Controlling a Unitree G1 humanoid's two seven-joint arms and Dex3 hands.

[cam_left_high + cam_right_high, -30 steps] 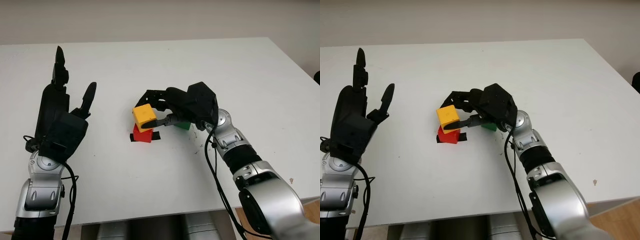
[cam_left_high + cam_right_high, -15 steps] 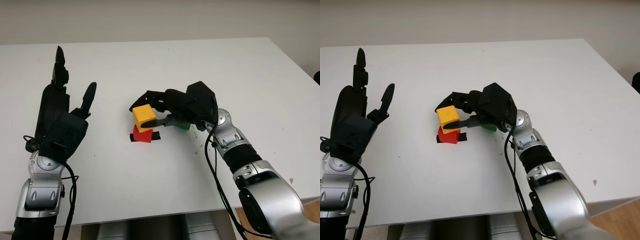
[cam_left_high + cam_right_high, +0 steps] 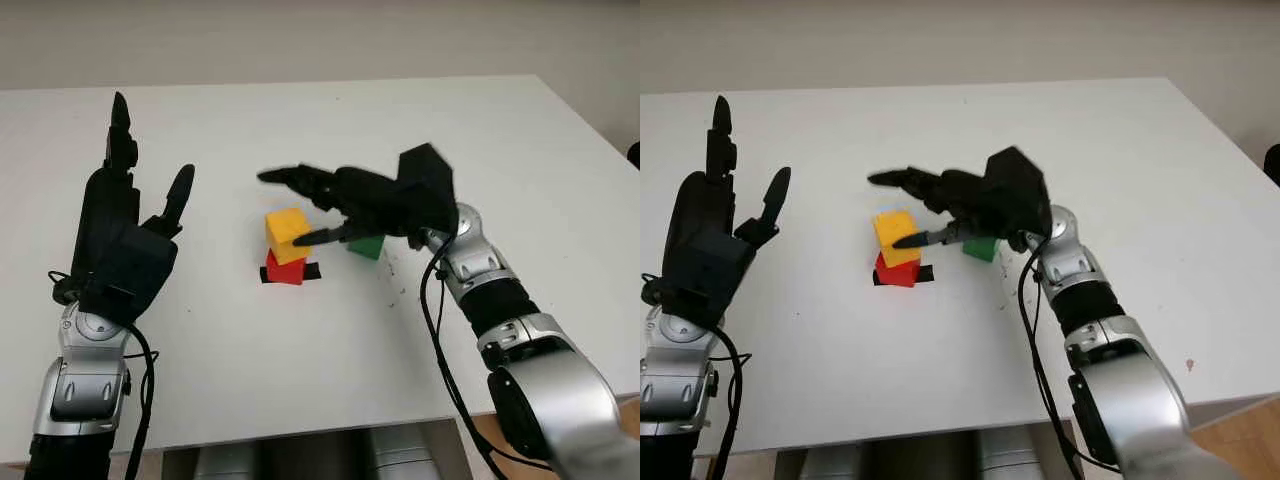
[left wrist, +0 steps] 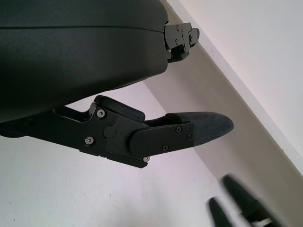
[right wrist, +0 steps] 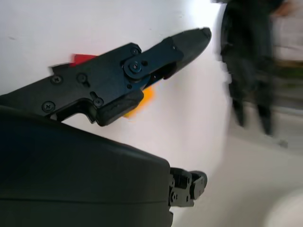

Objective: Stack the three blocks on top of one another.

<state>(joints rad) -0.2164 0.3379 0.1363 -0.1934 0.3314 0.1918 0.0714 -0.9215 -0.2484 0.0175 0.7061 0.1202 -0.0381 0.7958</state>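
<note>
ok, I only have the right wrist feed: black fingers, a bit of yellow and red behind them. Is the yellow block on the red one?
Observer: Yes. In the head views the yellow block sits on the red block, a little askew.
Operator: Is the right hand holding it?
Observer: No. The right hand is open above and beside the stack, fingers clear of the yellow block.
Operator: Where's the third block?
Observer: The green block sits on the table just right of the stack, partly under the right hand's palm.
Operator: Left hand?
Observer: The left hand is open, raised over the table's left side, away from the blocks.
</note>
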